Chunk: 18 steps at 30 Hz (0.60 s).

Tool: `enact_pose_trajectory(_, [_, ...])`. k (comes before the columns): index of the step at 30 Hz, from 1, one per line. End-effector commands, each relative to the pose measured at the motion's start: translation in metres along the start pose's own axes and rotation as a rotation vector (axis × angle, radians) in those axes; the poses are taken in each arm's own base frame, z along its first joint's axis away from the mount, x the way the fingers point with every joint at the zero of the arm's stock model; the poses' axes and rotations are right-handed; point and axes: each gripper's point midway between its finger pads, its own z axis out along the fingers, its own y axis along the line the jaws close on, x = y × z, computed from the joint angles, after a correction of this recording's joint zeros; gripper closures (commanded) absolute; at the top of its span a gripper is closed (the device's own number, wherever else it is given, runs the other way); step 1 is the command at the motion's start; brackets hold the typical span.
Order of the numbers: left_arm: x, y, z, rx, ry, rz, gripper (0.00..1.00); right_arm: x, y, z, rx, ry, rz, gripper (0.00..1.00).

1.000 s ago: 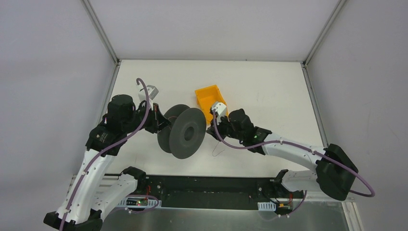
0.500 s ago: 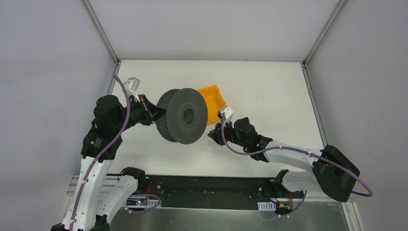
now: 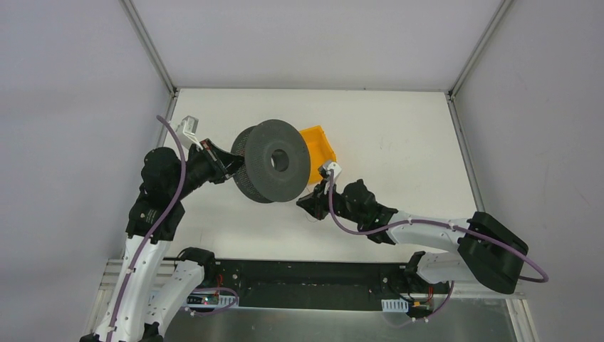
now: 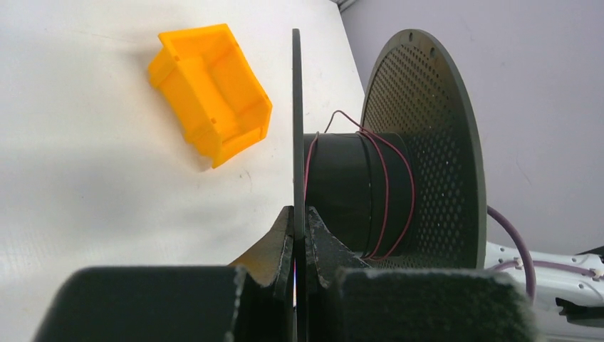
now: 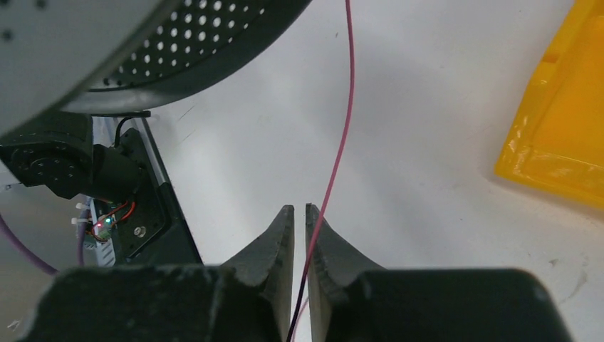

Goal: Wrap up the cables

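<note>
Reddish hair-thin cable (image 5: 340,142) runs from the right pincer (image 5: 299,217), almost closed on it, up to the dark grey perforated spool (image 3: 274,169), its hub carrying a few turns. The left pincer (image 4: 298,239), clamped on a flange, has swung the spool higher, probably winding on more.

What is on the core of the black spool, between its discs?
A few loose turns of thin reddish cable lie around the core. The left gripper, shut on the near disc, covers the core's lower part; its far side is hidden.
</note>
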Motion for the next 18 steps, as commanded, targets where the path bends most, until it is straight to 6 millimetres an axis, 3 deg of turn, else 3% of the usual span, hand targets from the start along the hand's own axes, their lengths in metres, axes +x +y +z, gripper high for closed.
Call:
enact_pose_trajectory(1, [-0.036,-0.022,-0.008,0.060,-0.169,-0.001,1.00,-0.018,0.024,-0.001,-0.072,-0.076,0.058,0.89])
enact_pose_trajectory(4, [-0.042,-0.016,-0.010,0.031,-0.213,-0.011,1.00,-0.020,0.037,-0.005,-0.109,-0.091,0.081,0.96])
enact_pose_trajectory(9, [-0.051,-0.003,-0.011,-0.016,-0.304,-0.071,1.00,-0.025,0.069,-0.006,-0.195,-0.110,0.099,0.99])
enact_pose_trajectory(15, [-0.051,0.015,-0.006,-0.071,-0.333,-0.102,1.00,-0.037,0.102,-0.003,-0.260,-0.132,0.086,0.98])
enact_pose_trajectory(18, [-0.051,0.026,-0.006,-0.118,-0.343,-0.083,1.00,-0.034,0.105,0.003,-0.236,-0.113,0.074,0.95])
